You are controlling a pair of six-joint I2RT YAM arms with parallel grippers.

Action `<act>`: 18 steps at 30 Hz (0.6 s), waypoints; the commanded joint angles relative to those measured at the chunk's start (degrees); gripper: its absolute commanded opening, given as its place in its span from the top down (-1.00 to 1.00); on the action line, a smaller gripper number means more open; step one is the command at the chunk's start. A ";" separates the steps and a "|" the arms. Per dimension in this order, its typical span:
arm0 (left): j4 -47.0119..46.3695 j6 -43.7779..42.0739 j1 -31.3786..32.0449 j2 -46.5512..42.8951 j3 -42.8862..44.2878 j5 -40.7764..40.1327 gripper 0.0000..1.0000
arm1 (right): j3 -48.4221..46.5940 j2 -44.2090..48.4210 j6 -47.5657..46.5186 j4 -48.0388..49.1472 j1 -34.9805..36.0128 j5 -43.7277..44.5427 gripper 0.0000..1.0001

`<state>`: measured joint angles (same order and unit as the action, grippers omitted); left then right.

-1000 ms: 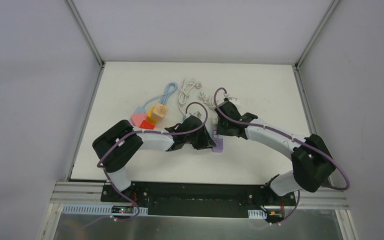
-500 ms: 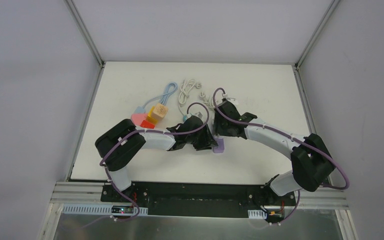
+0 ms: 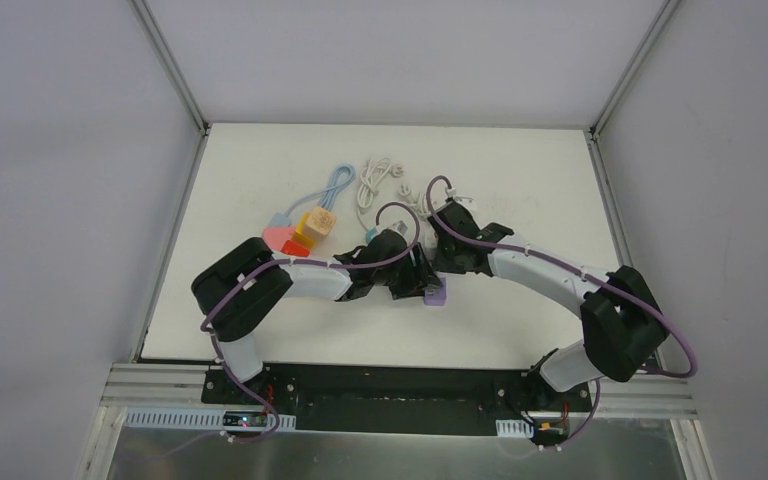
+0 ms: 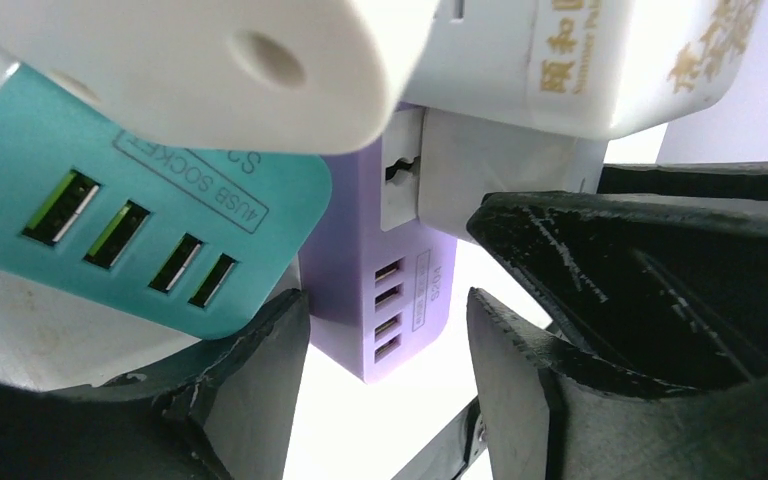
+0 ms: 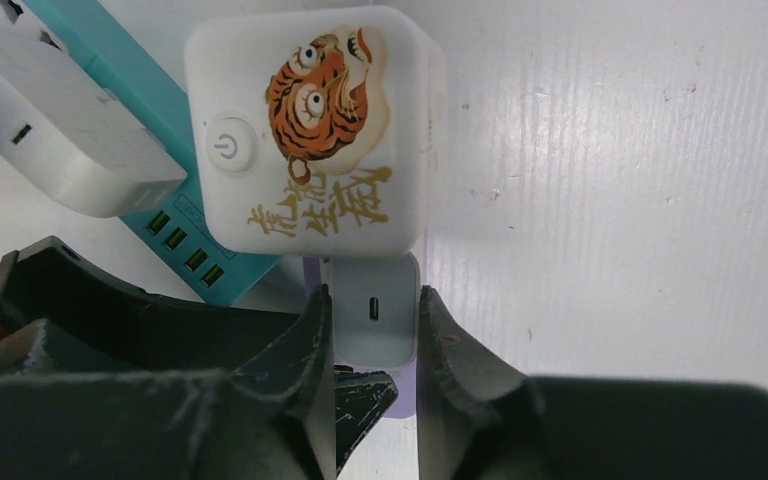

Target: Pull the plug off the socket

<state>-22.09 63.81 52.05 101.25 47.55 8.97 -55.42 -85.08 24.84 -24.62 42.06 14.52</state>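
Observation:
A purple socket block [image 4: 385,270] with USB ports lies on the white table, partly hidden under both grippers in the top view [image 3: 438,294]. A white plug [image 5: 375,315] with a USB-C port sits in it. My right gripper [image 5: 372,297] is shut on the plug, one finger pressed on each side. My left gripper [image 4: 385,300] straddles the end of the purple socket. Its left finger touches the block and a thin gap shows at its right finger [image 4: 520,390]. In the top view the left gripper [image 3: 415,280] and right gripper [image 3: 443,264] meet over the socket.
A white cube socket with a tiger picture [image 5: 310,130], a teal USB socket [image 5: 195,255] and a white adapter [image 5: 60,130] crowd right beside the purple one. Pink, red and yellow blocks [image 3: 300,235], a blue cable [image 3: 335,185] and a white cable [image 3: 375,182] lie behind.
My left gripper has shifted slightly right over the purple socket, which now shows less in the top view. The right gripper has stayed at the plug.

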 commanded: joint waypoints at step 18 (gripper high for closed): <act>12.33 1.08 -0.46 5.36 2.18 -0.78 0.51 | -2.07 0.14 -5.05 1.21 3.51 7.86 1.00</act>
<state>-18.98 65.36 51.31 103.63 49.89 10.44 -56.86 -86.21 22.04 -26.39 43.64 17.78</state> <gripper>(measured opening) 0.330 0.309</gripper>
